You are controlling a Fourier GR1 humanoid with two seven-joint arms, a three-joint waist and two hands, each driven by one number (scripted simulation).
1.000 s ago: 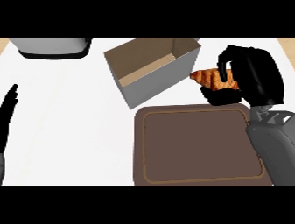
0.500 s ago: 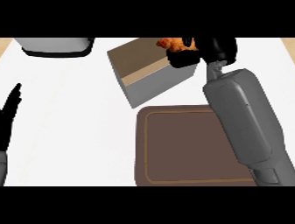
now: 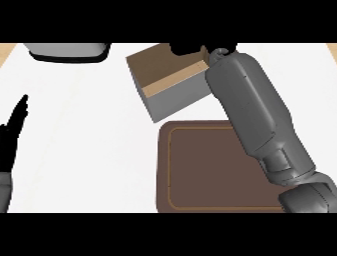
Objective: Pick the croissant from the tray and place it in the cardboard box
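White tabletop point(image 3: 82, 150) carried the brown tray point(image 3: 208, 170), bare of the croissant, which I could not see. My right hand point(image 3: 200, 50) was over the cardboard box point(image 3: 167, 80), mostly hidden; I could not tell its grip. Left hand point(image 3: 5, 142) rested open. I judged placing underway; next, release inside the box.
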